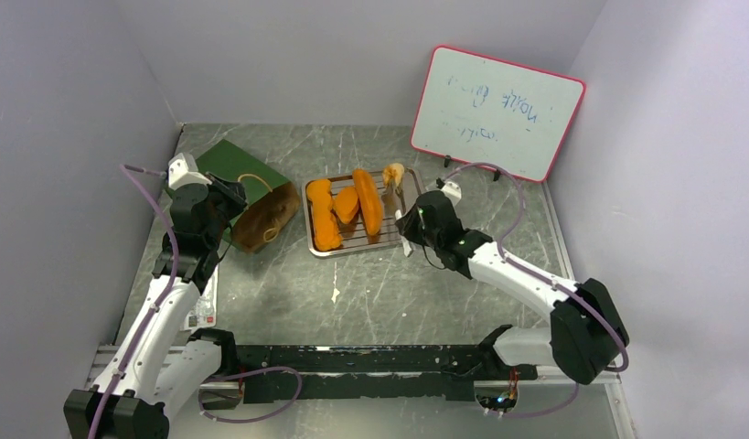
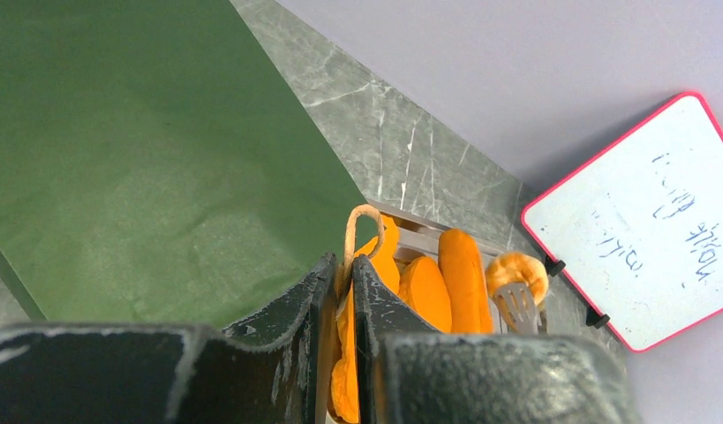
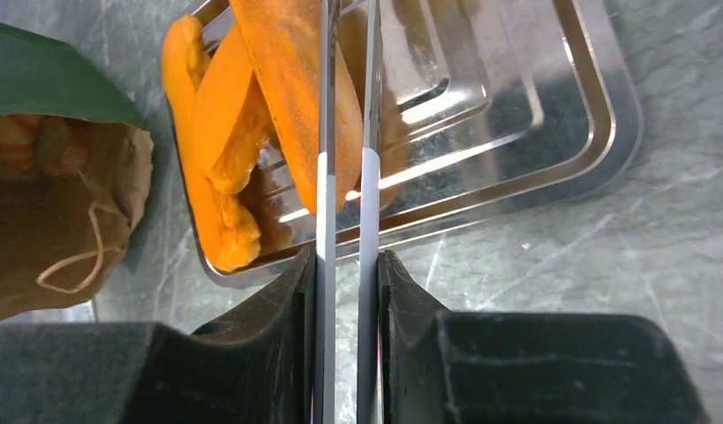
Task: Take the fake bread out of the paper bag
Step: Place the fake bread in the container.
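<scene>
**A:** What does the right gripper [image 3: 347, 265] hold, nearest to the arms?

**B:** It is clamped on the metal tongs [image 3: 326, 177]. Both thin arms of the tongs are pressed between its fingers, and they reach away over the tray [image 3: 596, 150].

**A:** And where is the fake bread [image 1: 347, 205]?

**B:** It is on the tray, in the middle of the worktop [image 1: 398, 293]. The left long loaf [image 1: 323, 219] has its long axis from near to far. The oval roll [image 1: 347, 207] lies against it. The right long loaf [image 1: 368, 201] also runs near to far, with its far end leaning a little to the left. The round bun [image 1: 393, 171] is at the far right corner of the tray, at the tip of the tongs.

**A:** And the paper bag [image 1: 240, 172]?

**B:** It lies on its side, just left of the tray. Its bottom points to the far left and its brown open mouth to the near right. The left gripper [image 2: 342, 274] is pinched together on the tan cord handle [image 2: 350, 231]. Something orange-brown shows in the mouth, but I cannot tell what it is.

**A:** Is there any writing?

**B:** Yes, on the red-framed whiteboard [image 1: 498, 114] against the back wall. It is blue handwriting, upside down, and I cannot read it.
</scene>
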Tool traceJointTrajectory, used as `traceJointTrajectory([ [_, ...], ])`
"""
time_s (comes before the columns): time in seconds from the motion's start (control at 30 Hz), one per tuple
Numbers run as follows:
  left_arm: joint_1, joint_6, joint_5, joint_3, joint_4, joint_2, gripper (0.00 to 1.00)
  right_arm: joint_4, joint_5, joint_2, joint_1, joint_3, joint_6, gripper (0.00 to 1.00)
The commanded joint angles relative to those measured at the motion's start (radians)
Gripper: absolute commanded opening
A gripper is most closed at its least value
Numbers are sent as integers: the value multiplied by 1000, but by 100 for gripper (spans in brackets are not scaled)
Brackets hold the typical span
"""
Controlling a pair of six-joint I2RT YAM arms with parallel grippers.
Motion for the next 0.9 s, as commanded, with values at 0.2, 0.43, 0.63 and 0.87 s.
traceJointTrajectory([
  [0.2, 10, 14, 50, 5, 42, -7, 7, 191, -188, 67, -70, -37, 100, 14],
  [0.43, 9, 17, 56, 8, 43, -4, 7, 182, -179, 49, -80, -63, 130, 39],
  [0.63, 9, 12, 61, 4, 43, -5, 7, 156, -169, 29, -83, -69, 138, 45],
  [0.87, 10, 13, 62, 10, 40, -7, 7, 98, -134, -62, -82, -81, 141, 45],
])
